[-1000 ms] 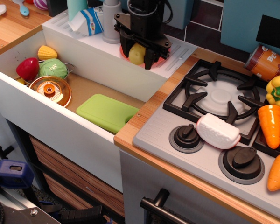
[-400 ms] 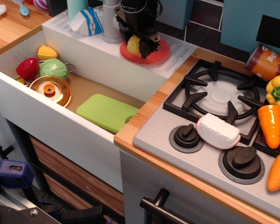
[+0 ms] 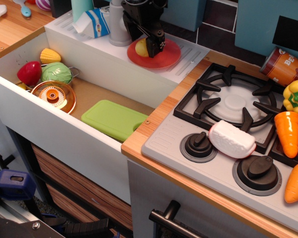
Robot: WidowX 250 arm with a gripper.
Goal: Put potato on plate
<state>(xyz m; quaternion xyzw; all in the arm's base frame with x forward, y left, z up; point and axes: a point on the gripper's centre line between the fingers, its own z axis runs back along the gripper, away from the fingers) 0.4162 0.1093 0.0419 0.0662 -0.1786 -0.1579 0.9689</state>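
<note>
The pale-yellow potato [image 3: 141,48] lies on the red-orange plate [image 3: 164,57], which sits on the white ledge behind the sink. My black gripper [image 3: 144,40] is over the plate's left part, with its jaws spread to either side of the potato. One finger [image 3: 157,45] stands just right of the potato and the other is up and to its left. The potato's left side shows free of the fingers.
A milk carton [image 3: 93,22] and grey bottle [image 3: 118,25] stand left of the plate. The sink holds a green board [image 3: 114,119], pot lid [image 3: 53,95], corn [image 3: 49,54] and other toys. The stove [image 3: 233,104] with vegetables and a can [image 3: 283,67] is to the right.
The gripper carried the potato back and down onto the plate, then its jaws spread apart. The potato now rests on the plate.
</note>
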